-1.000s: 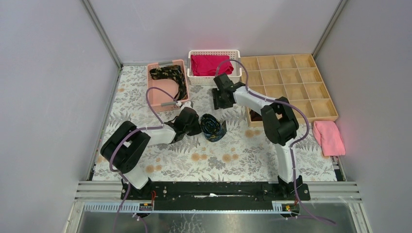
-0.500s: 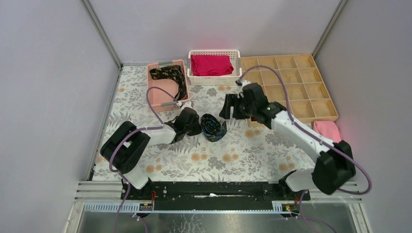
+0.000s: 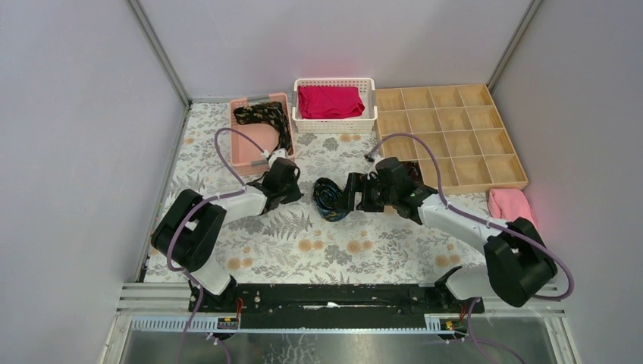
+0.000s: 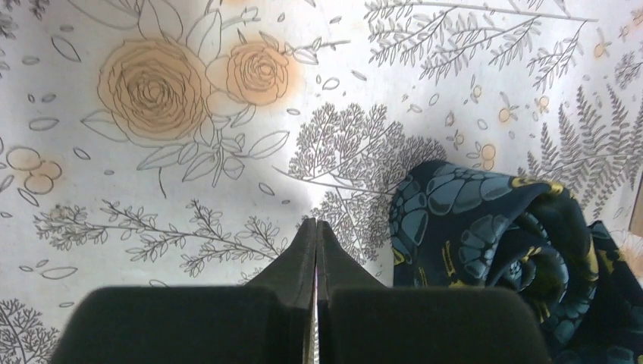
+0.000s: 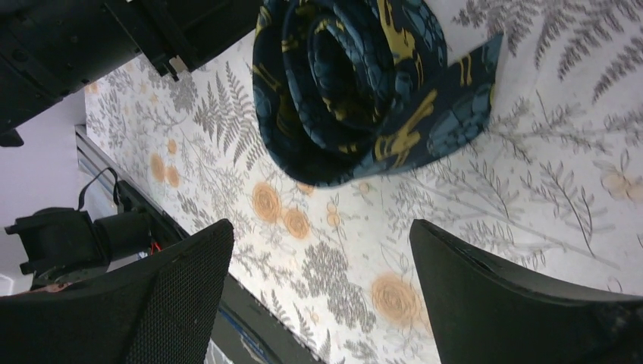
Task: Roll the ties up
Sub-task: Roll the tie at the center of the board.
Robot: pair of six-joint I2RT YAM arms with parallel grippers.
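- Your left arm reaches low over the surface (image 3: 303,243), elbow folded back near its base, wrist pointing toward the middle.
- Your left gripper (image 4: 315,235) is pressed together with nothing pinched. Its tips sit just above the floral print.
- From the left wrist, the rolled tie (image 4: 500,250) lies ahead and right of the tips, near but apart.
- Your right arm stretches in from the right side, forearm low, wrist aimed left at the coil.
- Your right gripper (image 5: 318,227) is spread wide and holds nothing. Its fingers (image 5: 189,288) frame bare surface, and the coil lies just ahead of them, not between them.
- The rolled tie (image 3: 331,199) is a dark coil with a blue-teal and gold pattern, mid-surface, between the two grippers. One loose end flap sticks out.
- A second tie (image 3: 265,117), unrolled, is draped in the pink basket (image 3: 254,148), behind your left gripper (image 3: 292,188).
- The white basket (image 3: 334,125) holding a red cloth (image 3: 330,101) is at the back centre.
- The wooden compartment tray (image 3: 455,129) is at back right, behind the right arm.
- A pink towel (image 3: 512,214) lies at the far right edge.
- Your right gripper (image 3: 355,196) is just beside the coil.
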